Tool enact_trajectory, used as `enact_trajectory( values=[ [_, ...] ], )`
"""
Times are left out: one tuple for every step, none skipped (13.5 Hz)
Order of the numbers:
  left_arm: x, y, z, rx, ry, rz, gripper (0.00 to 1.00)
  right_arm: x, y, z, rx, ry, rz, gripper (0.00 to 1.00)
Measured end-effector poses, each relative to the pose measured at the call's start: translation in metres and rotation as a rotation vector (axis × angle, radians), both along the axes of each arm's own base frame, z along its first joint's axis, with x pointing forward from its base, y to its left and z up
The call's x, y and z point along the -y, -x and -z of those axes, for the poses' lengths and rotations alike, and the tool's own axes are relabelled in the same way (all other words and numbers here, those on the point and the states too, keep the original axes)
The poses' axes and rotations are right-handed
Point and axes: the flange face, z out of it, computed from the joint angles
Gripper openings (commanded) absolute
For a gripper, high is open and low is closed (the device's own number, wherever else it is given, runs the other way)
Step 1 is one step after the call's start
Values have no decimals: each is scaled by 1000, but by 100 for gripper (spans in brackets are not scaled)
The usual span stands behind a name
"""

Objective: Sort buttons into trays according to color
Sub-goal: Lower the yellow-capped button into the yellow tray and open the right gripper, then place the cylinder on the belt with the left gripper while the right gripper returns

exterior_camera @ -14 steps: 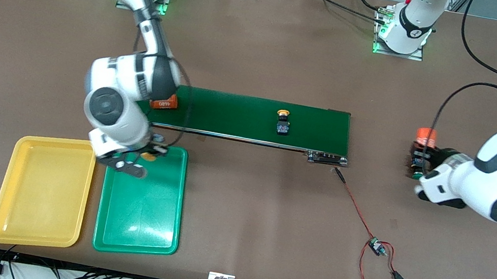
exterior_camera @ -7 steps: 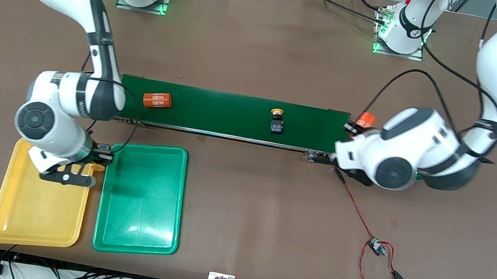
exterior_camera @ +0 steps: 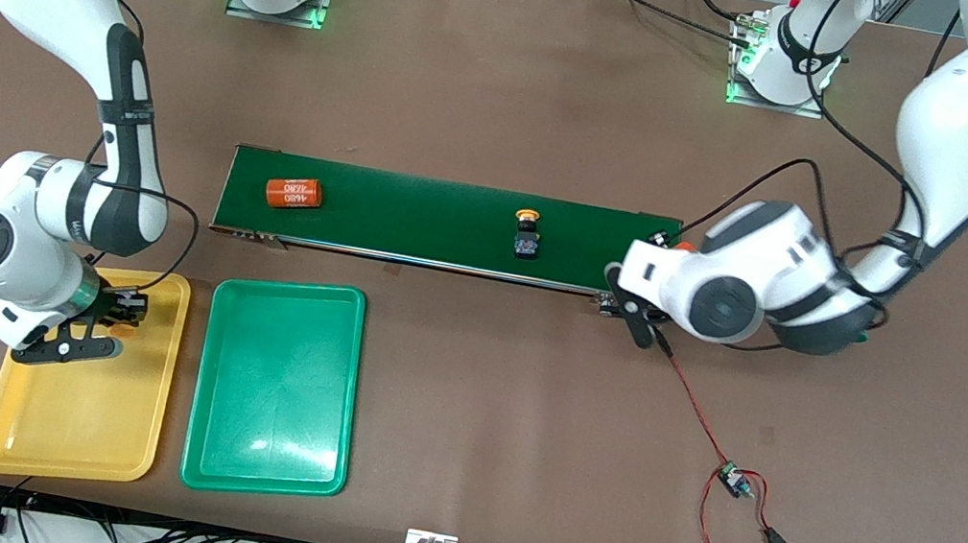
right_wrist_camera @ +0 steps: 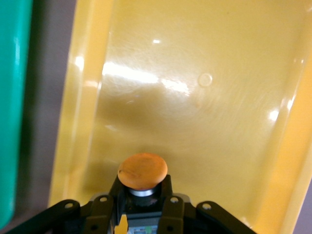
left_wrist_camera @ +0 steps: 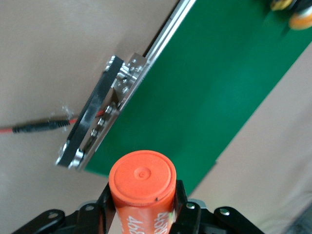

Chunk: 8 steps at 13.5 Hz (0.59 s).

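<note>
My right gripper (exterior_camera: 120,313) (right_wrist_camera: 143,189) hangs low over the yellow tray (exterior_camera: 75,401) (right_wrist_camera: 204,102), shut on a button (right_wrist_camera: 143,170) with a round yellow-orange cap. Beside it lies the green tray (exterior_camera: 276,389) (right_wrist_camera: 12,97) with nothing in it. A second yellow-capped button (exterior_camera: 527,236) rides on the dark-green conveyor belt (exterior_camera: 415,217) (left_wrist_camera: 209,83). My left gripper (exterior_camera: 668,242) (left_wrist_camera: 142,197) is over the belt's end at the left arm's end of the table, shut on an orange cylinder (left_wrist_camera: 142,178) printed with white numbers.
Another orange numbered cylinder (exterior_camera: 293,193) lies on the belt toward the right arm's end. A red wire (exterior_camera: 695,412) (left_wrist_camera: 29,129) runs from the belt's metal end bracket (left_wrist_camera: 97,122) to a small circuit board (exterior_camera: 732,481) nearer the front camera.
My right arm carried the button from over the green tray to over the yellow tray. My left arm swung in to the belt's end with its cylinder. The belt's cylinder and button drifted toward the right arm's end.
</note>
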Motion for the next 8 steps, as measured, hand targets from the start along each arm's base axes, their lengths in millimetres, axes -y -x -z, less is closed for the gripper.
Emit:
enact_trajectory(
  values=[
    [22,13,5,22,-18,78,21,5,-2,6,13,4,-34,0],
    [42,24,8,40,-23,151,21,8,-3,11,26,9,-71,27],
    [56,30,8,58,-16,210,21,8,-5,18,37,13,-95,99],
    [62,31,8,67,-3,249,26,7,-5,23,45,14,-102,100],
    [63,31,8,69,8,273,85,4,-6,26,49,11,-104,100],
    [62,31,9,69,12,291,100,0,-6,26,51,6,-101,100],
    [63,32,10,71,12,300,100,-7,-7,23,54,0,-93,100],
    [64,33,11,70,11,303,100,-13,-7,18,42,-5,-75,100]
  ],
)
